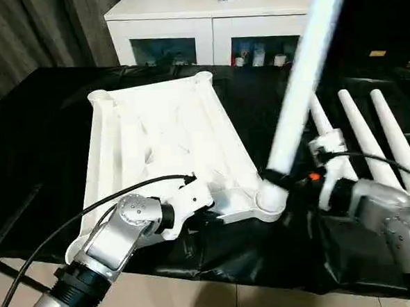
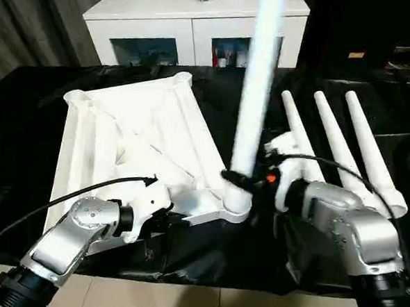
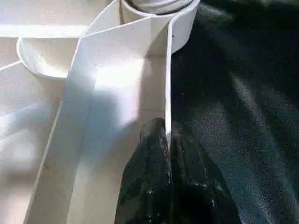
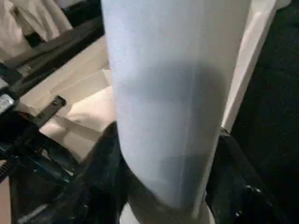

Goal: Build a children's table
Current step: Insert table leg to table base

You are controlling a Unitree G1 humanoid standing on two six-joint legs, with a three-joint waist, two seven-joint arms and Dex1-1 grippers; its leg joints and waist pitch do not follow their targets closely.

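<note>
The white tabletop (image 1: 162,135) lies ribbed side up on a black cloth. My left gripper (image 3: 167,135) is shut on its thin near rim (image 3: 167,84), just beside the near right corner socket (image 1: 270,198). A long white leg (image 1: 301,71) stands in that socket, leaning up and to the right. My right gripper (image 1: 290,179) is shut around the leg's lower end, with black fingers (image 4: 100,177) on either side of the tube (image 4: 173,93). Three more legs (image 1: 360,130) lie side by side on the cloth to the right.
A white cabinet with glass doors (image 1: 203,14) stands behind the work surface. The black cloth (image 1: 37,136) covers the surface out to its edges, and tiled floor (image 1: 200,300) shows below the near edge. A black cable (image 1: 90,209) loops over my left forearm.
</note>
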